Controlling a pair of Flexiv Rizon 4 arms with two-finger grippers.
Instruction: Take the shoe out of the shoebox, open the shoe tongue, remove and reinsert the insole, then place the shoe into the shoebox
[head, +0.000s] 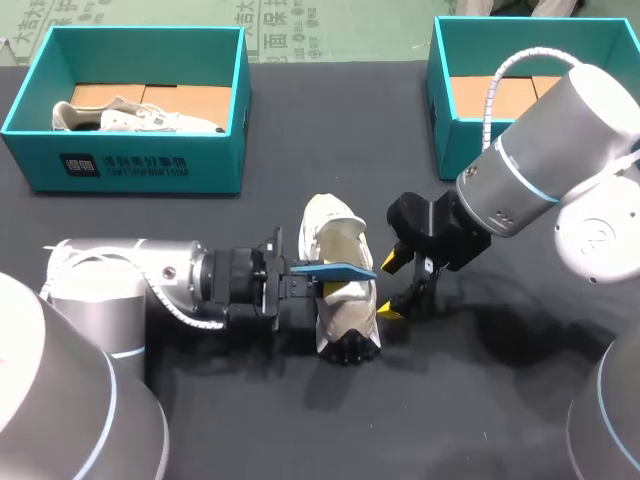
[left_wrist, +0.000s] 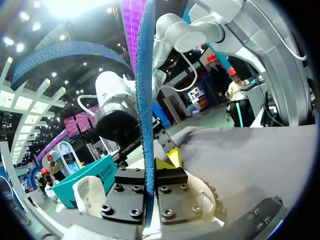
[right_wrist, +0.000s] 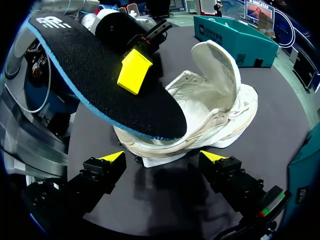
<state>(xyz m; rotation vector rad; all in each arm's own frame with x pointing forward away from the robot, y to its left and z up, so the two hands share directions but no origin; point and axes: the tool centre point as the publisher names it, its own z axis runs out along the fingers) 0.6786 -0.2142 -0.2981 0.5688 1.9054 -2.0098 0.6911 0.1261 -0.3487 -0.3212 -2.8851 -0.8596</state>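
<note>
A white shoe (head: 341, 300) stands upright on the black table, its opening facing up, tongue (right_wrist: 220, 65) folded back. My left gripper (head: 305, 275) is shut on the insole (head: 338, 270), held edge-up just above the shoe. The insole is blue underneath and black on top (right_wrist: 100, 75), with one yellow left fingertip (right_wrist: 134, 70) pressed on it. In the left wrist view the insole (left_wrist: 146, 100) runs edge-on between the fingers of the left gripper (left_wrist: 148, 172). My right gripper (head: 392, 288) (right_wrist: 163, 157) stands open beside the shoe (right_wrist: 215, 115), touching nothing.
A teal shoebox (head: 130, 165) at the back left holds a second white shoe (head: 130, 117). Another teal shoebox (head: 445, 90) stands at the back right, partly hidden by my right arm (head: 560, 150). Bare black table lies in front of the shoe.
</note>
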